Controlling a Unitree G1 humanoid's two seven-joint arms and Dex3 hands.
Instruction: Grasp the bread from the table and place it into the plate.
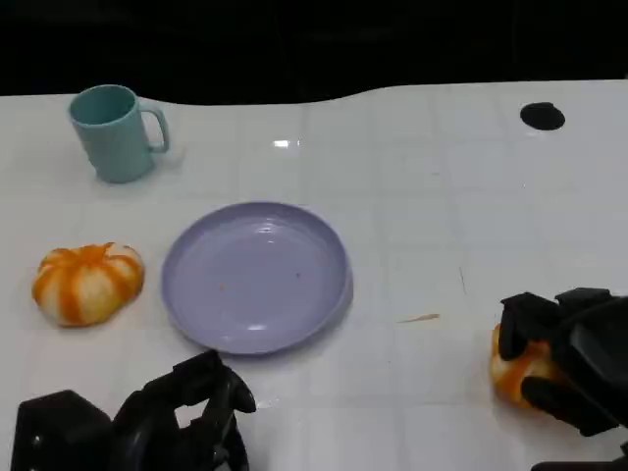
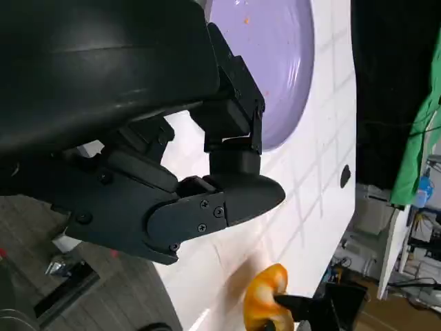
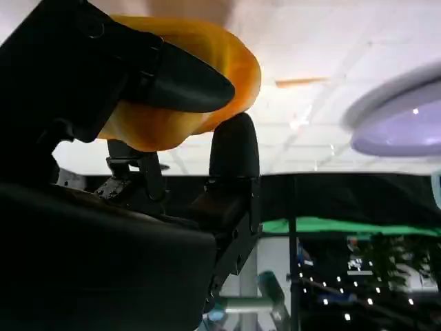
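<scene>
An orange bread roll [image 1: 512, 376] sits at the table's near right, and my right hand [image 1: 574, 363] grips it with fingers wrapped over its top and side. In the right wrist view the roll [image 3: 234, 65] is pinched between my right hand's [image 3: 76, 76] fingers [image 3: 186, 83], just above the table. The lilac plate [image 1: 191, 294] lies at the table's centre, to the left of that roll. It also shows as plate [image 3: 400, 127] and plate [image 2: 282, 62]. My left hand [image 1: 186, 417] hangs at the near left holding nothing, fingers [image 2: 234, 196] closed.
A second orange-and-white roll [image 1: 88, 283] lies left of the plate. A teal mug [image 1: 118, 132] stands at the far left. A black round hole [image 1: 542, 116] marks the far right of the white table [image 1: 442, 196]. A small orange smear [image 1: 420, 318] lies between plate and right hand.
</scene>
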